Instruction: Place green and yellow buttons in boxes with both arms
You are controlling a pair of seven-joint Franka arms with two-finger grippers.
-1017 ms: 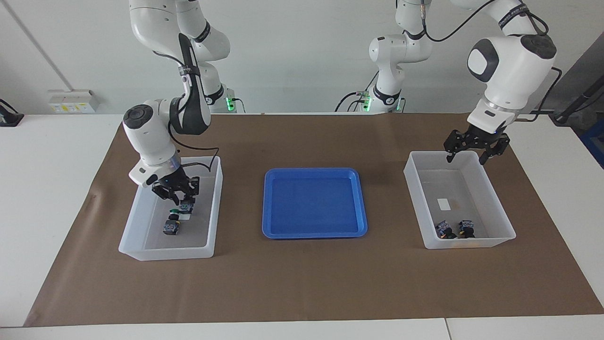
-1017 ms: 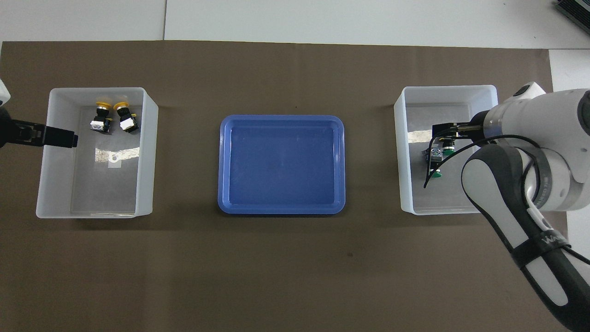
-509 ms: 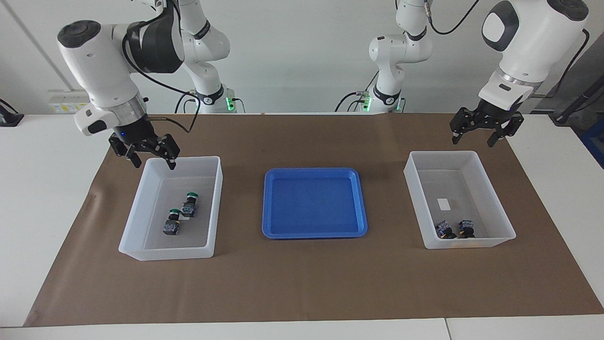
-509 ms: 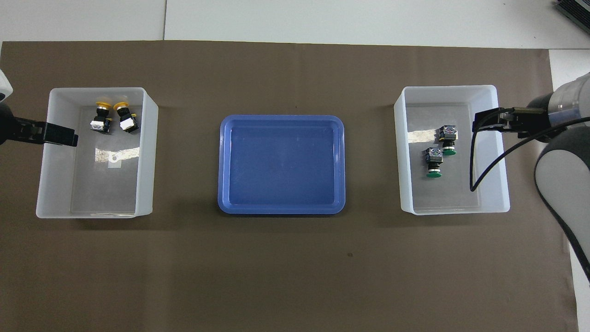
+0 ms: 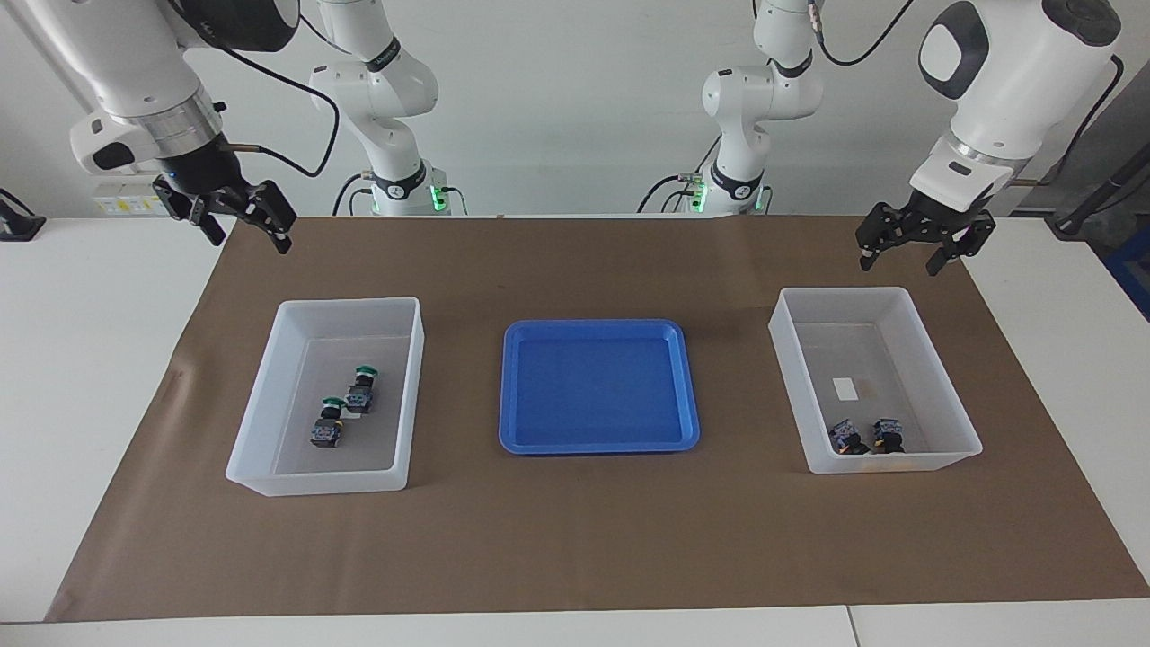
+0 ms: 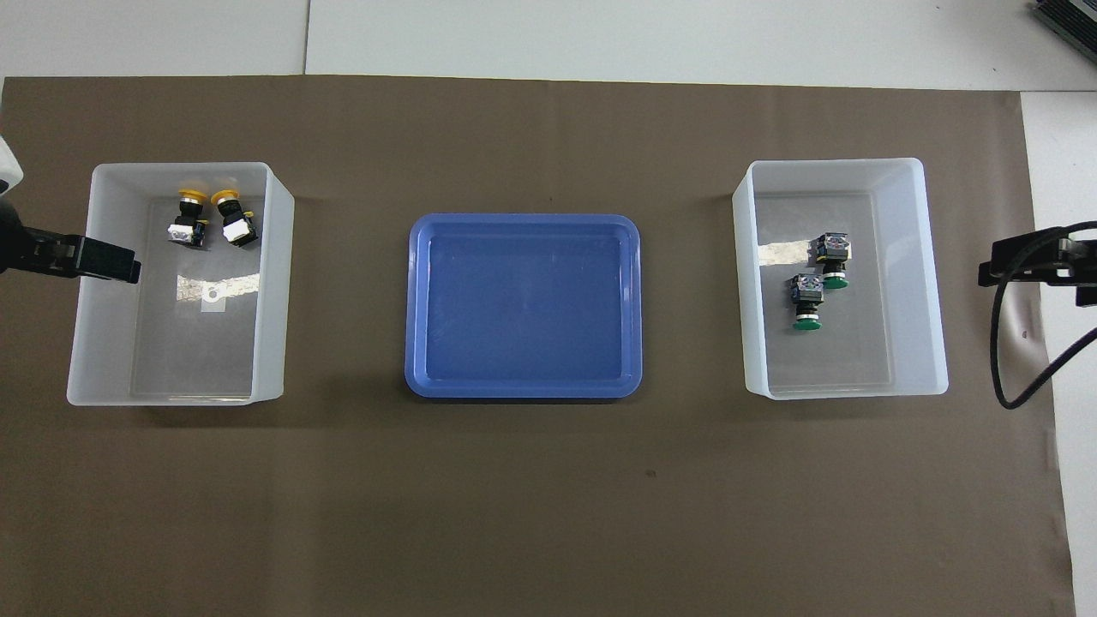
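Observation:
Two green buttons (image 5: 362, 385) (image 6: 833, 255) lie side by side in the box (image 5: 350, 304) (image 6: 836, 163) at the right arm's end. Two yellow buttons (image 5: 888, 435) (image 6: 233, 219) lie in the box (image 5: 844, 292) (image 6: 180, 167) at the left arm's end, against its wall farthest from the robots. My right gripper (image 5: 252, 235) (image 6: 1020, 261) hangs open and empty, high over the mat's side edge beside its box. My left gripper (image 5: 898, 261) (image 6: 111, 261) is open and empty, raised over the mat at the outer side rim of its box.
A shallow blue tray (image 5: 683, 377) (image 6: 523, 221) sits between the two boxes, with nothing in it. Brown paper (image 5: 575, 539) covers the table under everything. A small white label (image 5: 846, 387) lies on the floor of the yellow buttons' box.
My right gripper has risen out of its box, leaving the green buttons inside, and swung outward toward the mat's side edge. My left gripper is now holding still.

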